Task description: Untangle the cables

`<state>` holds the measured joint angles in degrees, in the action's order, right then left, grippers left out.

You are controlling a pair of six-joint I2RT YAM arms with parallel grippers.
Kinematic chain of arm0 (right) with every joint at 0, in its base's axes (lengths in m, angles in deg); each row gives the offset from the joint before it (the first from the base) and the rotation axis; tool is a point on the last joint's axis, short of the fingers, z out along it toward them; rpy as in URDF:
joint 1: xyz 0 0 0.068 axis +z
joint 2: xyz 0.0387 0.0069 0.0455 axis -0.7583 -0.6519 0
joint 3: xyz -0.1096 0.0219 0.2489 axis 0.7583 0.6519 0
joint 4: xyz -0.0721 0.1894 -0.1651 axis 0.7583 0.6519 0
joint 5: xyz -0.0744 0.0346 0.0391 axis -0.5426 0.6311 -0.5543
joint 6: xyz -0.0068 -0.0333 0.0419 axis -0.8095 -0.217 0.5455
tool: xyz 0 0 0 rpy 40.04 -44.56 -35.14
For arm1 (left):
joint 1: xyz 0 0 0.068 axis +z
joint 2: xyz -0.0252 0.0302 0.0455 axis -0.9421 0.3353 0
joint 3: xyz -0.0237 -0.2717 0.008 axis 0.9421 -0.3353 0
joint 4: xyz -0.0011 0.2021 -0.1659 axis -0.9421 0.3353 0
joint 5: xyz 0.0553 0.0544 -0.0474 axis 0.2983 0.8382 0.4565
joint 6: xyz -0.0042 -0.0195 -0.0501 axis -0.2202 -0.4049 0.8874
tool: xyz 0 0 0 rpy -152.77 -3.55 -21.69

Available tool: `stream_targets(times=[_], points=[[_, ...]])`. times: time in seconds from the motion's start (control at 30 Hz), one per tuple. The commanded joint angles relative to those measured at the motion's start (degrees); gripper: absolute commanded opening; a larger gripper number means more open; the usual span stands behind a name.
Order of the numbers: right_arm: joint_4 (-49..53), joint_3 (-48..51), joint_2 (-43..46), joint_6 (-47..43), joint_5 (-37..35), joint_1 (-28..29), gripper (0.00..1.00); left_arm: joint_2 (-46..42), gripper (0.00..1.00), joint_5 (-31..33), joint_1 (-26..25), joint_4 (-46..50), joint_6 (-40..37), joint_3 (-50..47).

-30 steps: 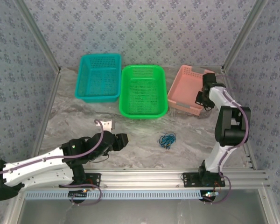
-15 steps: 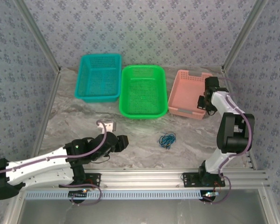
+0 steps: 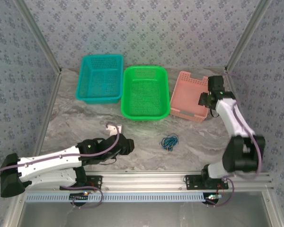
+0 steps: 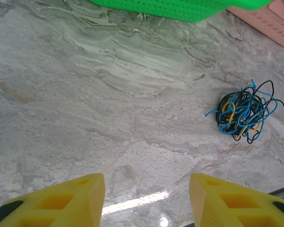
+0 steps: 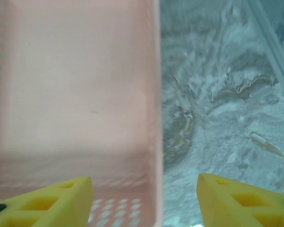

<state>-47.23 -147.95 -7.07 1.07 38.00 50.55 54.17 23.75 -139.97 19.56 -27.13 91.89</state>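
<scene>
Grey marbled tabletop is carrying a tangled ball of thin blue, black and yellow cables, near the green perforated plastic basket. Left gripper is hovering, jaws apart, empty. Right gripper is hovering above the pink plastic basket wall, jaws apart, empty.

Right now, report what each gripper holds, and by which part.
Nothing. The left gripper and right gripper are open; the cables lie untouched on the table.

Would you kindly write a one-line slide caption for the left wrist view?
Open left gripper above the marble table, the tangled cables ahead to its right.
</scene>
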Motion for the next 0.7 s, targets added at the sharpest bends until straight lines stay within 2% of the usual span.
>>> stream_targets(times=[0.0,0.13,0.23,0.4,0.53,0.6,0.67], points=[[4.3,8.1,13.6,10.2,3.9,6.3,0.61,3.0,0.5,-1.9,-0.5,-5.5,-0.9,1.5],[0.5,22.3,24.2,24.1,6.9,19.4,0.58,9.6,0.49,-5.3,-0.5,-9.9,-2.9,3.3],[-2.7,28.4,25.9,28.7,6.8,26.8,0.59,14.8,0.49,-8.0,-0.5,-15.3,-3.4,3.9],[-12.2,34.5,22.3,32.9,10.3,31.8,0.58,25.3,0.49,-11.4,-0.5,-23.9,-3.7,7.3],[-17.2,36.7,16.8,34.0,10.9,32.3,0.52,34.2,0.49,-13.5,0.7,-26.3,-4.4,12.3],[-18.9,36.9,14.8,34.2,11.0,32.4,0.46,37.2,0.42,-12.8,3.2,-22.7,-3.9,14.0],[-19.5,37.1,13.9,34.6,10.3,33.2,0.39,38.4,0.36,-13.4,6.8,-24.4,-3.6,12.8]])
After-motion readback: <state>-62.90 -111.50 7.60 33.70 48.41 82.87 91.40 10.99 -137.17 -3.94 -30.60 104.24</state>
